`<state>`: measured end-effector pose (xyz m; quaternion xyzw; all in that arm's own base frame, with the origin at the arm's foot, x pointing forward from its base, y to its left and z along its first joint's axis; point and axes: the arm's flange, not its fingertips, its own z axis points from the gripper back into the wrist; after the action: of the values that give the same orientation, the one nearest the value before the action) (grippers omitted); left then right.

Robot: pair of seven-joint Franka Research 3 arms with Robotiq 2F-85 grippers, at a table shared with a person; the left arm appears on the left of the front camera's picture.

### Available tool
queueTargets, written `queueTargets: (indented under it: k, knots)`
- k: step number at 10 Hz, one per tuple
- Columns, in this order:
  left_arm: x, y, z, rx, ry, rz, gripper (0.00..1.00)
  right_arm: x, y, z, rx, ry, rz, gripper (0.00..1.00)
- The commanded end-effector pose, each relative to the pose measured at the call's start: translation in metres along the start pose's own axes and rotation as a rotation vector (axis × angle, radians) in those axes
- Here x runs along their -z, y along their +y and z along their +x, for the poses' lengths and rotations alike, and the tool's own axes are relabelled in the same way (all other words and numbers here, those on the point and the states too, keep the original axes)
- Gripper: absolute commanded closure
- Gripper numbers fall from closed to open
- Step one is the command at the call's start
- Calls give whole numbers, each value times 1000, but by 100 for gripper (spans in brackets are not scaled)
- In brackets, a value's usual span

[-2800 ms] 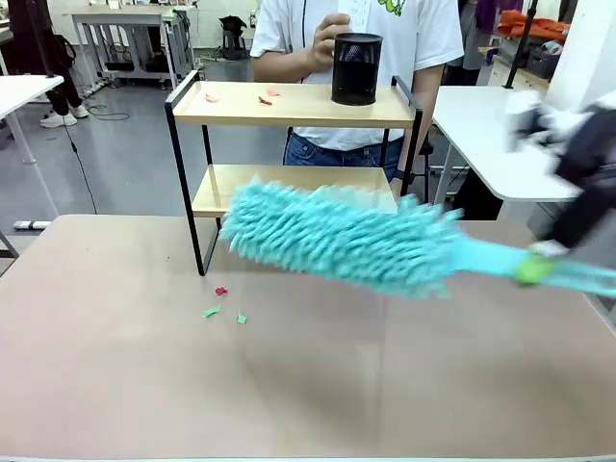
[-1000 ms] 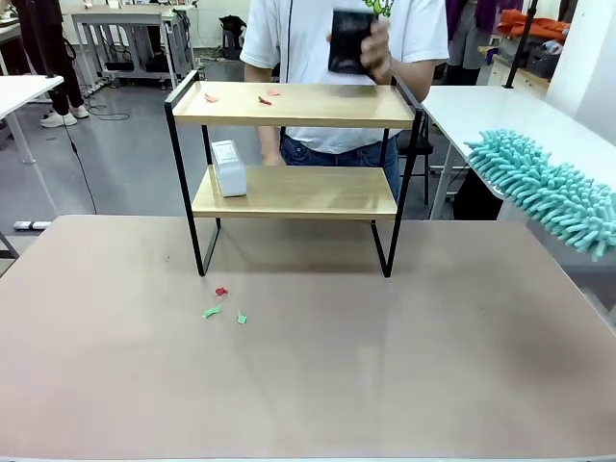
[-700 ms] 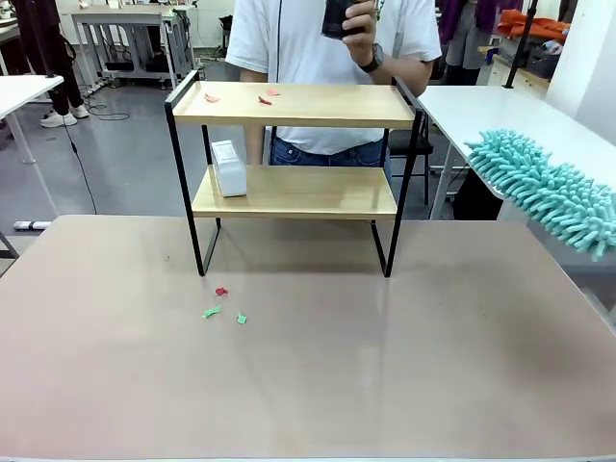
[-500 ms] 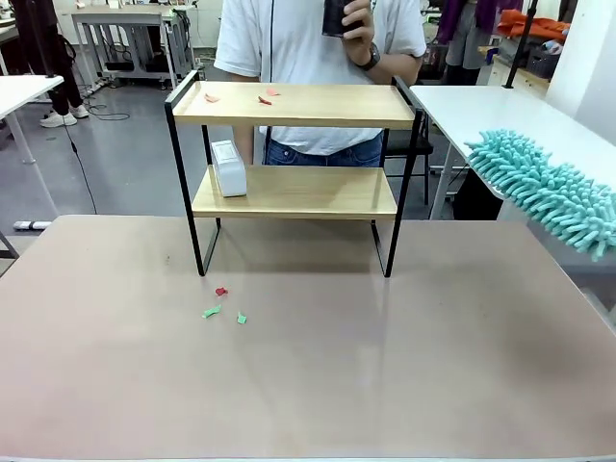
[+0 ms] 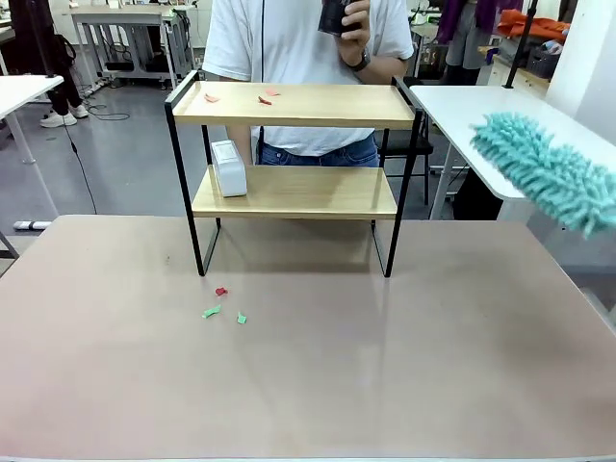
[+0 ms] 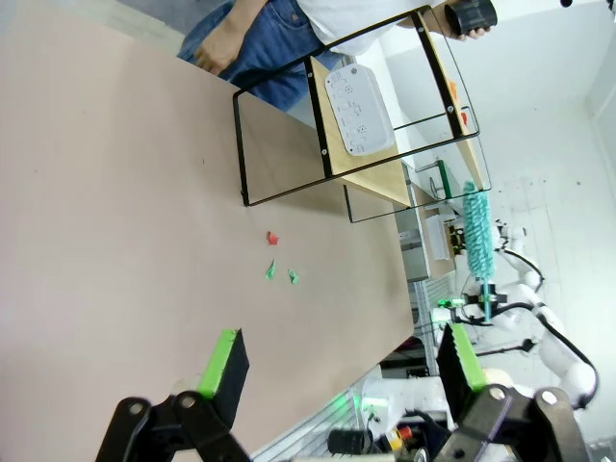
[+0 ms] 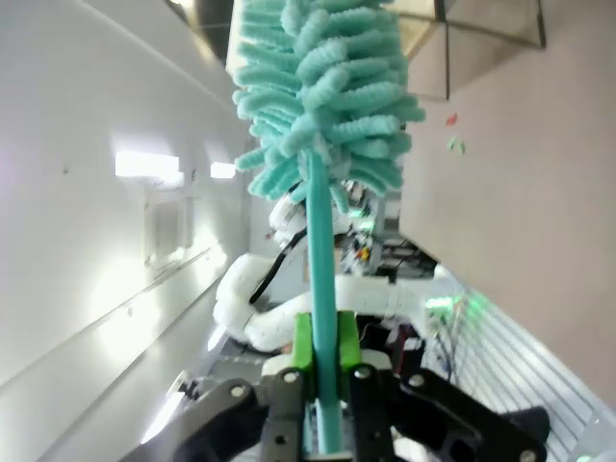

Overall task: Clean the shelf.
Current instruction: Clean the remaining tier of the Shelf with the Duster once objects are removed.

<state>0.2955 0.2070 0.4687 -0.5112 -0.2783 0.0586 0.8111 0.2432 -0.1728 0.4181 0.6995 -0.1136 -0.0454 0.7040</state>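
Tan table (image 5: pixel 308 385) across the front view, with the shelf (image 5: pixel 294 104) upright at its far middle. On the top board, toward the left, a few reddish scraps (image 5: pixel 262 97); on the lower board, at the left end, a white box (image 5: pixel 228 167). More paper bits (image 5: pixel 221 306) on the table, just near of the shelf's left front leg. Behind the shelf, a person (image 5: pixel 298 48) with a black cup (image 5: pixel 335 14) raised in one hand (image 5: pixel 356 21). At the right edge, a teal fluffy duster (image 5: pixel 549 173), up in the air and well apart from the shelf.

From the left wrist: left gripper (image 6: pixel 342 361) spread wide, nothing between its green pads (image 6: pixel 223 361), over bare table. Farther off, the shelf with the white box on its lower board, paper bits in between.

From the right wrist: right gripper (image 7: pixel 325 361) clamped tight on the duster's thin handle (image 7: pixel 322 269), fluffy head beyond the fingers. Past the head, a corner of the shelf, apart from the duster.
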Motion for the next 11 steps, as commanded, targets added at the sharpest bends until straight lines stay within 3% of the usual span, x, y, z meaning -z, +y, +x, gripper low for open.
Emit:
queueTargets:
  k: [1,4,7,8,9,11]
  knots:
    - [2,-1,1,21,-17,-25,0,62,79,2,-86,-87,-199,88]
    - [2,-1,1,21,-17,-25,0,148,131,21,-183,-19,-294,88]
    - [2,-1,1,21,-17,-25,0,235,148,30,-235,74,-365,88]
    - [2,-1,1,21,-17,-25,0,247,147,30,-255,108,-324,88]
    - [2,-1,1,21,-17,-25,0,223,144,18,-237,75,-377,88]
    - [2,-1,1,21,-17,-25,0,223,144,18,-237,75,-377,88]
